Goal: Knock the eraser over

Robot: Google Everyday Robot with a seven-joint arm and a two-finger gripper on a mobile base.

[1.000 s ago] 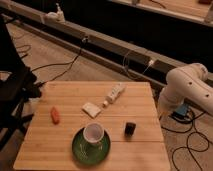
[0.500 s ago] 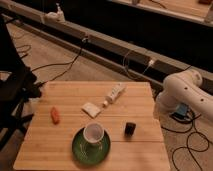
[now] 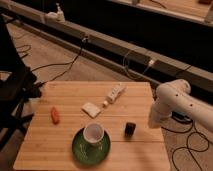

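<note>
Backdrop: dim room. A long dark ledge (image 3: 125,47) runs from upper left down to the right behind the table. Black cables (image 3: 65,62) loop over the floor in front of it.
Table: pale wooden top (image 3: 65,155), seen from above, filling the lower middle of the view.
Far left: dark chair-like shape (image 3: 12,85) just off the table's left edge, its detail lost in shadow.
Orange oblong thing (image 3: 55,115): lies flat on the left part of the table, well apart from everything else.
Green plate (image 3: 77,152): near the front edge, a little left of centre.
White cup (image 3: 94,133): upright on the plate, toward its back rim, mouth up.
Flat white pad (image 3: 91,109): lies just behind the plate, apart from it.
Small pale bit (image 3: 105,104): between the pad and the long white object.
Long white object (image 3: 116,92): lies slantwise toward the back of the table.
Eraser (image 3: 130,128): small dark block that appears to stand on end on the bare wood. It is near the plate on its right side, not touching it, toward the table's right edge.
White arm (image 3: 172,95): enters from the right, bends at a rounded joint above the table's right edge, then drops downward.
Gripper (image 3: 154,121): at the arm's lower end, by the table's right edge, to the right of the eraser and apart from it. Cannot tell whether it is open or closed, or whether it has hold of anything.
</note>
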